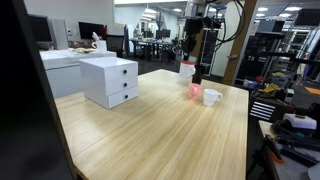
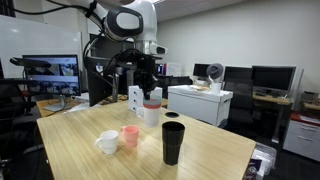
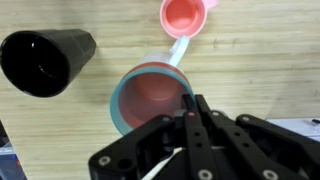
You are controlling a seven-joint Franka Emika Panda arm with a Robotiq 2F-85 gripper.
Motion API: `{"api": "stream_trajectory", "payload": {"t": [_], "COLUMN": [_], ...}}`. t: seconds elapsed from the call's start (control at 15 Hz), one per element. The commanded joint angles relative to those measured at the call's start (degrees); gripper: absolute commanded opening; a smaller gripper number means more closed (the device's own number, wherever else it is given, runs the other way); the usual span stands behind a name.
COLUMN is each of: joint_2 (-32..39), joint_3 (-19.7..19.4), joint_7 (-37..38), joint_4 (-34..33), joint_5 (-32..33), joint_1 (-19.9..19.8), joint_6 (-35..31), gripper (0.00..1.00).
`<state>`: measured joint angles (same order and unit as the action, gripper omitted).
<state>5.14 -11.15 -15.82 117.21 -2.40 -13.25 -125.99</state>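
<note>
Claw pinches rim of white cup w/ pink inside.

An open-plan office, probably doubling as a robotics lab: monitors, equipment racks, ceiling strip lights, a wooden table.

4 drinking vessels in all: 1 tall black cup, 1 pink cup, 1 white mug and 1 pale cup, gripped by the 1 gripper; 1 white drawer unit stands on 1 wooden table
</note>
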Motion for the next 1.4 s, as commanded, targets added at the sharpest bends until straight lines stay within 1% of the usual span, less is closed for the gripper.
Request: {"api": "stream_trajectory", "payload": {"t": [0.0, 0.2, 0.33, 0.4, 0.73, 0.93, 1.13, 1.33], "joint_2": [-1.8, -1.5, -1.4, -1.3, 2.2, 4.5, 6.7, 6.8], "joint_3": [0.1, 0.2, 0.1, 0.0, -0.8, -1.7, -2.4, -2.8], "joint_7": [-3.4, -4.8, -4.2, -3.6, -2.5, -1.0, -0.1, 0.6], "joint_4": [4.3, 5.1, 5.6, 6.0, 3.7, 3.5, 3.0, 2.2], "joint_5": [-0.9, -1.3, -0.5, 0.3, -1.1, 0.4, 1.5, 2.3], "joint_1": [-0.1, -0.1, 0.0, 0.0, -0.8, -1.3, -1.8, -1.7], "joint_6": [0.3, 2.7, 2.6, 1.4, 4.3, 1.8, 0.9, -0.1], "gripper": [0.04, 0.04, 0.04, 0.04, 0.04, 0.04, 0.04, 0.04]}}
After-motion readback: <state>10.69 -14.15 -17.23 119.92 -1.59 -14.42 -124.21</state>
